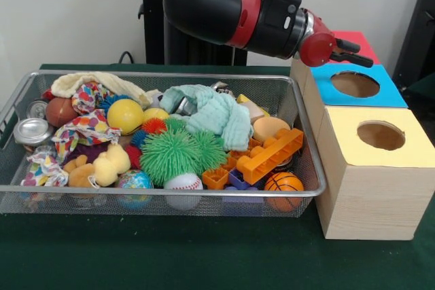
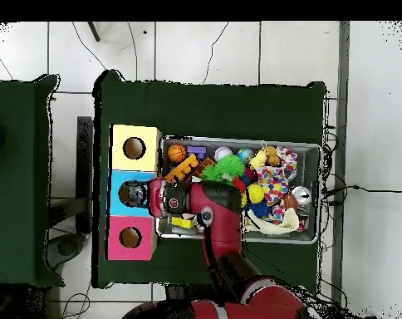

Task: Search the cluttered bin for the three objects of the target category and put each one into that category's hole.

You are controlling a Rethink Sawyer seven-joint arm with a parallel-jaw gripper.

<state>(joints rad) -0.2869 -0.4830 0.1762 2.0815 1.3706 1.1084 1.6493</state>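
- Front view: our gripper (image 1: 353, 51) hangs over the blue box (image 1: 380, 94), just above and behind its hole (image 1: 355, 84). The two dark fingers (image 1: 348, 44) stand slightly apart with nothing visible between them, so we judge them empty, though a small thing could hide behind the wrist.
- Front view: the wire bin (image 1: 309, 168) is packed. Balls look like the likeliest target set to us, though the task names no category: a yellow ball (image 1: 125, 115), a baseball (image 1: 183, 182), a mini basketball (image 1: 283, 182) and a globe ball (image 1: 134, 180). Orange bricks (image 1: 272, 154), a teal cloth (image 1: 216, 115), a green spiky toy (image 1: 179, 152) and cans (image 1: 31, 130) crowd them.
- Front view: the yellow box (image 1: 353, 188) stands nearest, touching the bin's side; a red box (image 1: 359, 40) shows behind the gripper.
- Overhead view: the gripper (image 2: 136, 193) covers the blue box's (image 2: 115, 187) hole, so we cannot read the fingers here. The pink box (image 2: 113, 249) and the yellow box's open hole (image 2: 134, 149) flank it.
- Risks, as we judge them: returning low, the bulky wrist could clip the bin's rim or a box corner; round balls may roll out of a pinch; the cloth or spiky toy could snag and ride along; a mistaken category would fill the wrong hole.
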